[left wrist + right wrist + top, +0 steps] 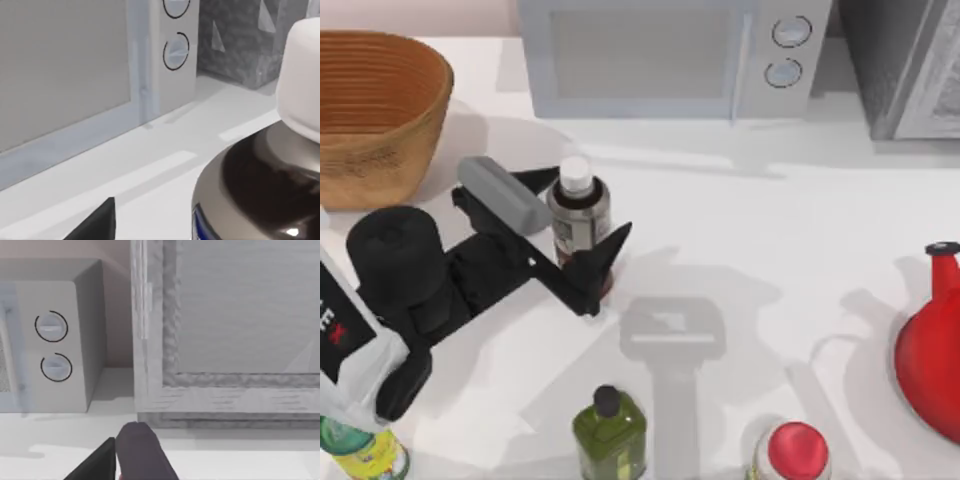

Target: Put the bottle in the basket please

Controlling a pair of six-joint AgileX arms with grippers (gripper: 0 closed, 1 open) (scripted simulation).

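The bottle (578, 215), slim with a white cap, black neck, grey label and reddish-brown base, stands upright left of the table's centre. My left gripper (588, 208) is open around it, one dark finger (605, 258) on its near side and the other on its far side. In the left wrist view the bottle (260, 190) looms close, with a gap between it and one finger (100, 222). The tan wicker basket (380, 110) sits at the far left corner, behind my left arm. A dark finger (100, 462) of my open right gripper faces the microwave and a grey cabinet.
A microwave (660, 55) stands along the back, a grey cabinet (910, 60) to its right. Near the front edge are an olive-green bottle (609, 432) and a red-capped container (795, 452). A red jug (932, 345) sits at the right edge, a green-labelled bottle (360, 450) front left.
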